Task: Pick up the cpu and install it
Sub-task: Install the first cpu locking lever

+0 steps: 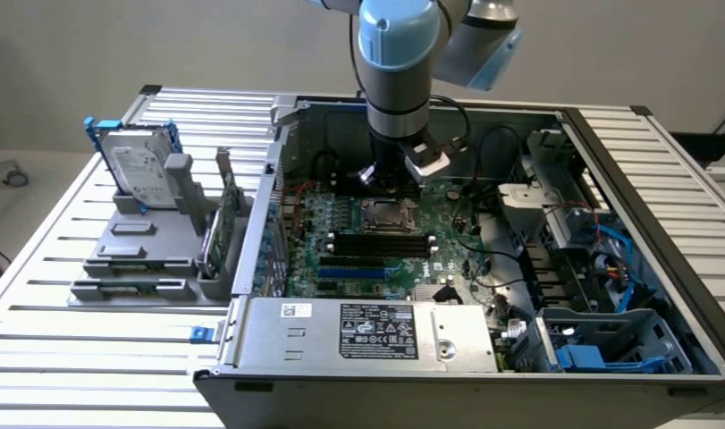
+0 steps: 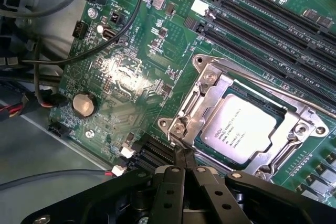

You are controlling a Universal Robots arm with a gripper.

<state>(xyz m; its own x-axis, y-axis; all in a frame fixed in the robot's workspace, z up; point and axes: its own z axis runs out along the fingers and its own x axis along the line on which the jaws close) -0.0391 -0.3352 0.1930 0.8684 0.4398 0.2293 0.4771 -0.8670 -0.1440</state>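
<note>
one tool [image 2: 184,167] of mine, jaws pressed together with nothing between them, hovers at the socket frame's [image 2: 210,95] edge. the cpu [image 2: 239,128] lies seated in that socket on the motherboard [image 2: 126,72], toward two o'clock from my fingertips [image 2: 180,160].

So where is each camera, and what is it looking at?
Exterior view: off the arm, high up, looking down into the open computer case; the robot's arm reaches in.
Wrist view: on the wrist, close above the motherboard, facing the cpu in its socket; the shut claw shows.
Both see the cpu socket and memory slots.
</note>
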